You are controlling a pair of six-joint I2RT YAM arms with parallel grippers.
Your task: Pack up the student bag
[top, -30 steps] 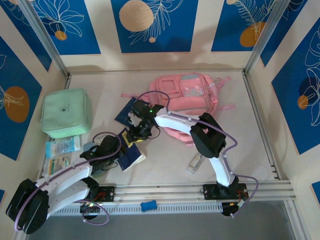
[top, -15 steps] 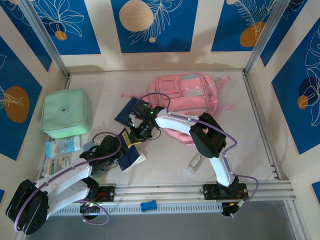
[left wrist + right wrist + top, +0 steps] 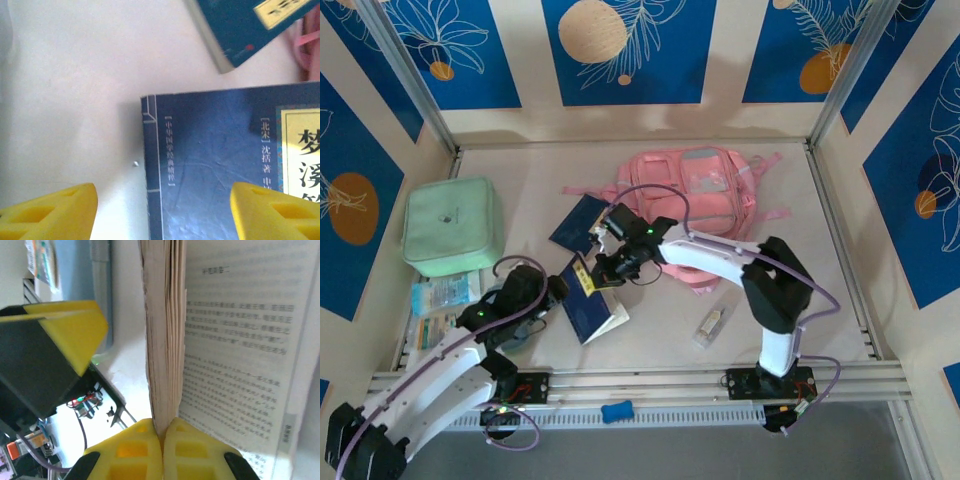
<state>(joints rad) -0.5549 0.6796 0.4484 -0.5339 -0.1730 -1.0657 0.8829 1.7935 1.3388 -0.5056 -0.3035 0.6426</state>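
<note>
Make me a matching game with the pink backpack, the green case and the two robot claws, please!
Things:
1. student bag
2. soft case
3. left gripper
4. right gripper

Clues:
A. shut on the dark blue book
B. mint green
C. pink
D. open

Pairs: 1-C, 2-B, 3-D, 4-A.

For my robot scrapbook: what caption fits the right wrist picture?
Right gripper pinches the edge of the open book, printed pages showing.
</note>
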